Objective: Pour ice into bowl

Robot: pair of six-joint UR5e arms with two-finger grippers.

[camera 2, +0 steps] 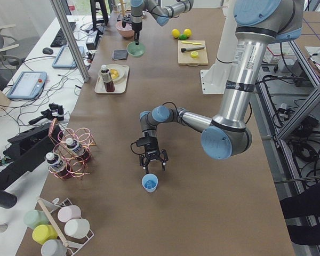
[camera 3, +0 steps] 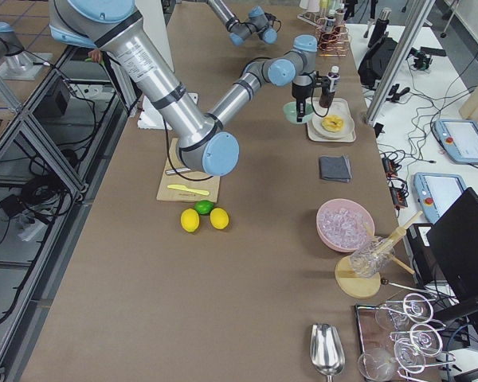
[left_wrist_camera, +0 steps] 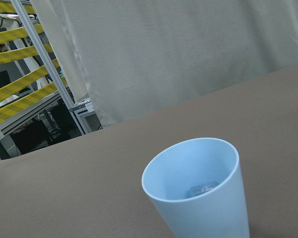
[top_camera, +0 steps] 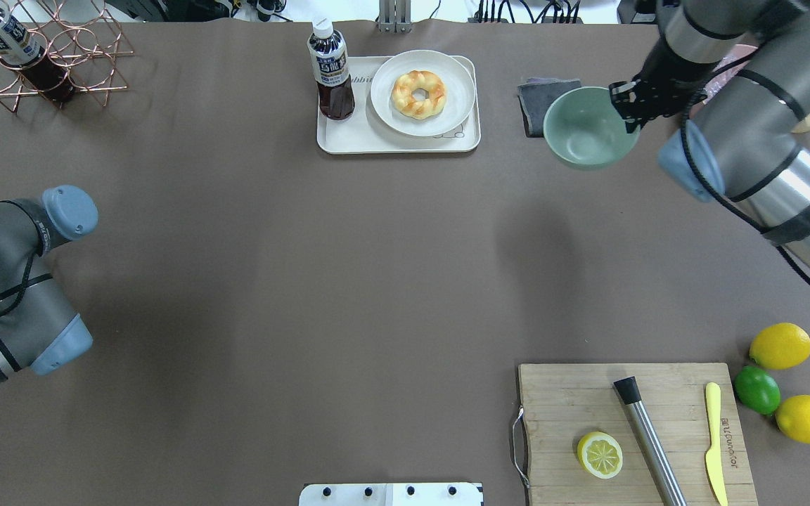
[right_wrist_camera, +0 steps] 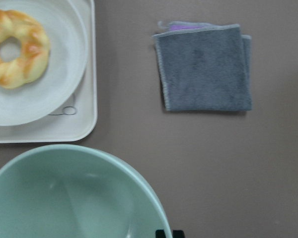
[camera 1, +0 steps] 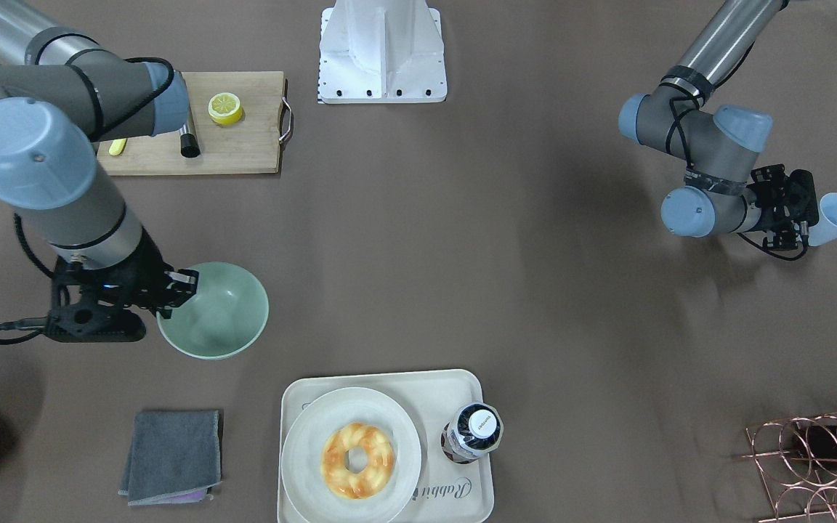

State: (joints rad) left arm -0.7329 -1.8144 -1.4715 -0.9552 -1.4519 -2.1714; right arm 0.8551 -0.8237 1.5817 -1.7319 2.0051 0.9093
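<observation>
At the robot's left end of the brown matte surface (camera 1: 462, 218), a light blue plastic cup (camera 1: 836, 216) is seen standing upright, its long axis vertical and its mouth facing up. A few small clear ice cubes (left_wrist_camera: 202, 189) are glimpsed at its bottom in the left wrist view. The left end effector (camera 1: 803, 213) is held level just beside the cup and is pointed outward at it. Its jaws appear spread, and the cup, just off the fingertips, is judged not to be gripped.

Well apart from the cup, on the robot's right and toward the far edge, the round pale mint-green matte bowl (top_camera: 584, 130) is found, and nothing is seen inside it. Its rim is pinched by the right end effector (top_camera: 626, 105), whose jaws are closed on it. The bowl is lifted clear of the surface. A folded grey cloth (right_wrist_camera: 204, 67) lies just beside the bowl, and a cream tray (top_camera: 328, 140) is set near it.

The cup is judged to be the thing to be taken first, and the left arm is by far the nearer to it. Once the cup is grasped around its wall, cup and bowl must be brought together across most of the surface before any tipping is possible. An early tilt is judged the main risk of spilled ice.
</observation>
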